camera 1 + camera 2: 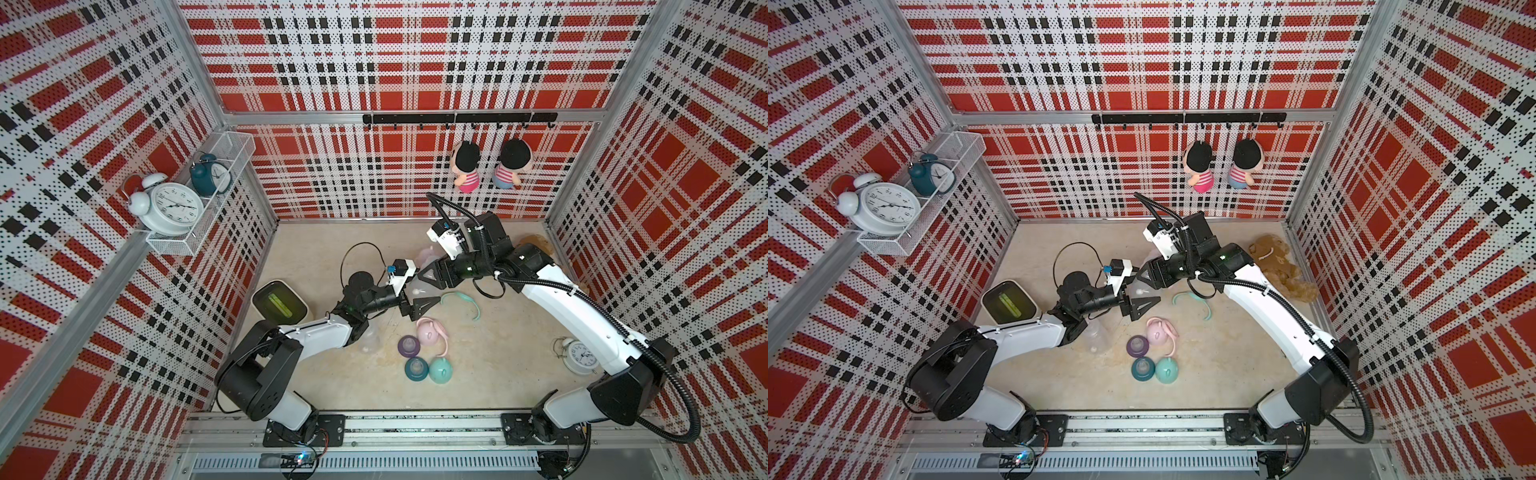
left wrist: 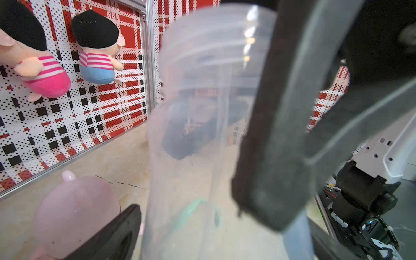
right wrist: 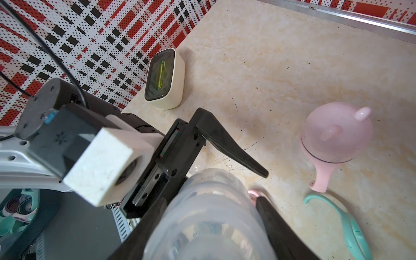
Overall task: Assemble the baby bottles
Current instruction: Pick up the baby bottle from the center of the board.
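My right gripper [image 3: 211, 200] is shut on a clear bottle body [image 3: 209, 225], held above the middle of the table [image 1: 498, 374]. My left gripper [image 2: 193, 216] is open, one finger on each side of that bottle [image 2: 202, 112], with gaps. In both top views the two grippers [image 1: 417, 294] [image 1: 424, 277] meet at this bottle [image 1: 1139, 289]. Loose parts lie nearer the front: a teal handle ring [image 1: 461, 301], a pink cap with handle [image 1: 430, 330], a purple collar [image 1: 409, 345], a teal collar [image 1: 416, 369] and a teal cap [image 1: 440, 370]. Another clear bottle [image 1: 1096, 336] lies under my left arm. A pink-capped piece [image 3: 335, 135] sits farther back.
A cream box with a green window [image 1: 279, 305] stands at the left wall. A white alarm clock [image 1: 579, 355] lies under my right arm, and a brown teddy [image 1: 1283, 266] lies at the right wall. Two plush dolls [image 1: 490, 166] hang on the back wall. A wire shelf [image 1: 187, 232] holds clocks.
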You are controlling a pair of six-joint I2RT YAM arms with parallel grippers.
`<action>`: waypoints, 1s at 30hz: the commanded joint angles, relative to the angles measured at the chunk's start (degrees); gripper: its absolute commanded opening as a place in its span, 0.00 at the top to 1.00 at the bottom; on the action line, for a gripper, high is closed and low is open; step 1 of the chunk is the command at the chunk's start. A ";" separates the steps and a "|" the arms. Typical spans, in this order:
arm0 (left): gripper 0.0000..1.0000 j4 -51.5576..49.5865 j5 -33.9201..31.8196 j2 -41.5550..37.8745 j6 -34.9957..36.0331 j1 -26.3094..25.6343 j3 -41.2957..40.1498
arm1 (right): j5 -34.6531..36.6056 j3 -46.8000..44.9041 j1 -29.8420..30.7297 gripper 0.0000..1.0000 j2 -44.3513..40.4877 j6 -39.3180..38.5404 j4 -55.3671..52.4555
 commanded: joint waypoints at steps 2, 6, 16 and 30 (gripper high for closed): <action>0.02 1.63 0.72 0.88 -0.79 0.47 1.78 | -0.84 2.28 -0.09 0.41 -0.26 -0.32 1.78; 0.04 1.62 0.69 1.07 -1.22 0.64 1.86 | -1.02 2.10 -0.09 0.41 -0.61 -0.14 2.15; 0.18 2.59 0.84 1.06 -1.83 0.84 1.39 | -1.64 1.80 -0.09 0.41 -1.09 0.29 3.16; 0.98 4.48 0.97 1.08 -4.39 2.43 0.84 | 4.05 -2.05 -0.01 0.08 -5.10 3.74 8.16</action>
